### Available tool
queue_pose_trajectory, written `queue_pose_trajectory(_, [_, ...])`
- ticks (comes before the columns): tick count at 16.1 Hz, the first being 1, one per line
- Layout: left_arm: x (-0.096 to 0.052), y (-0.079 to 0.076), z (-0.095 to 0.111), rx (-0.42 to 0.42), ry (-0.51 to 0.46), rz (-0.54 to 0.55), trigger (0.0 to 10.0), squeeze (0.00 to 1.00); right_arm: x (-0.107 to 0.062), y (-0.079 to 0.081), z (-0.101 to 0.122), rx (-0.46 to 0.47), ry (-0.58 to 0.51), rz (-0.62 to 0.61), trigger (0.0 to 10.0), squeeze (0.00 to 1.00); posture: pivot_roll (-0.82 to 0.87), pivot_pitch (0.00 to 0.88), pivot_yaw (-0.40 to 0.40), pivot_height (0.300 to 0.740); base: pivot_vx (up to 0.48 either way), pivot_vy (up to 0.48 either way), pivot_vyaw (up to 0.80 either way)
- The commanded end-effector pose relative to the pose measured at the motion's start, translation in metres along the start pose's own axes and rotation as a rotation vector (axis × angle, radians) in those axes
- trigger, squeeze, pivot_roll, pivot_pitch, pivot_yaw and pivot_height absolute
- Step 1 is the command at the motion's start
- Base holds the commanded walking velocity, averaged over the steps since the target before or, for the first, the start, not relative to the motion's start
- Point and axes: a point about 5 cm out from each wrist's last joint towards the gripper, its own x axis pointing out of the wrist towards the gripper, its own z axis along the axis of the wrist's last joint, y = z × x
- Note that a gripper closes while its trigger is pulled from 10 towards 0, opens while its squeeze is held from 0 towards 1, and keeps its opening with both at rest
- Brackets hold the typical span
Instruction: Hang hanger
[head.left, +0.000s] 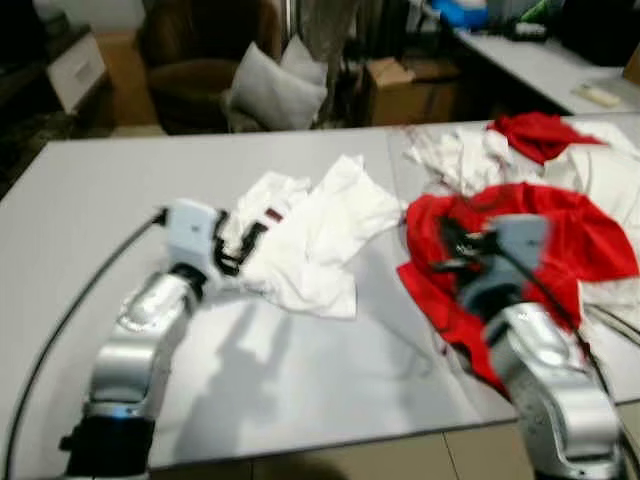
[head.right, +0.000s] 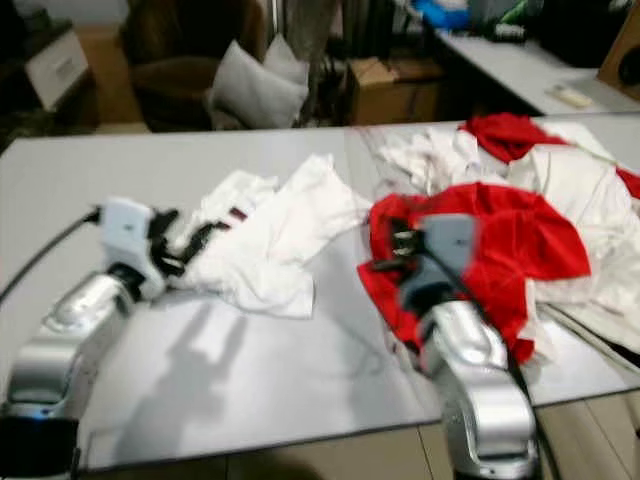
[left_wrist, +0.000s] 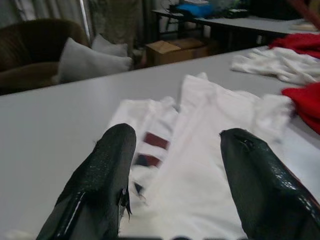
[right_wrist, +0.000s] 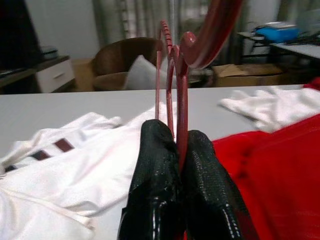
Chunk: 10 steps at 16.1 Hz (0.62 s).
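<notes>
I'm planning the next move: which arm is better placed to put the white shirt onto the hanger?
Left, probably. The left gripper is open, right at the white shirt. The right gripper is shut on the red hanger, above the red garment.

A big grey table fills the view from side to side. Near its middle lies 1 white shirt, all crumpled, with a small dark red mark by its collar. Just to the right of the shirt lies a red cloth in a loose heap, near the front edge of the table. Behind the red cloth, at the far right of the table, more white clothes lie in a messy pile, and a smaller red cloth sits on top of that pile. The left part of the table top is bare grey.
</notes>
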Motion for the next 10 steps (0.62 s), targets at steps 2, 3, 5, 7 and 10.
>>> queue_pose_trajectory(2, [0.0008, -0.0042, 0.0023, 0.006, -0.018, -0.018, 10.0, 0.00, -0.0022, -0.0092, -0.0017, -0.008, 0.019, -0.033, 10.0, 0.00, -0.04, 0.000, 0.029, 0.740, 0.000, 0.208, -0.77])
queue_pose_trajectory(3, [0.0005, -0.0038, 0.0022, 0.008, -0.018, -0.019, 10.0, 0.00, -0.0025, -0.0094, -0.0019, -0.006, 0.020, -0.033, 10.0, 0.00, -0.04, 0.000, 0.029, 0.740, 0.000, 0.416, -0.80])
queue_pose_trajectory(5, [0.0012, -0.0028, 0.0024, 0.011, -0.018, -0.018, 10.0, 0.00, -0.0035, -0.0113, -0.0020, -0.011, 0.020, -0.039, 10.0, 0.00, -0.04, 0.000, 0.032, 0.740, 0.000, 0.480, -0.80])
queue_pose_trajectory(7, [0.0009, -0.0023, 0.0019, 0.012, -0.016, -0.020, 10.0, 0.00, -0.0033, -0.0114, -0.0021, -0.013, 0.019, -0.041, 10.0, 0.00, -0.04, 0.000, 0.034, 0.740, 0.000, 0.480, -0.80])
queue_pose_trajectory(10, [0.0001, -0.0025, 0.0002, 0.039, -0.005, -0.029, 10.0, 0.00, -0.0033, -0.0117, -0.0021, -0.012, 0.016, -0.047, 10.0, 0.00, -0.04, 0.000, 0.035, 0.740, 0.000, 0.320, -0.53])
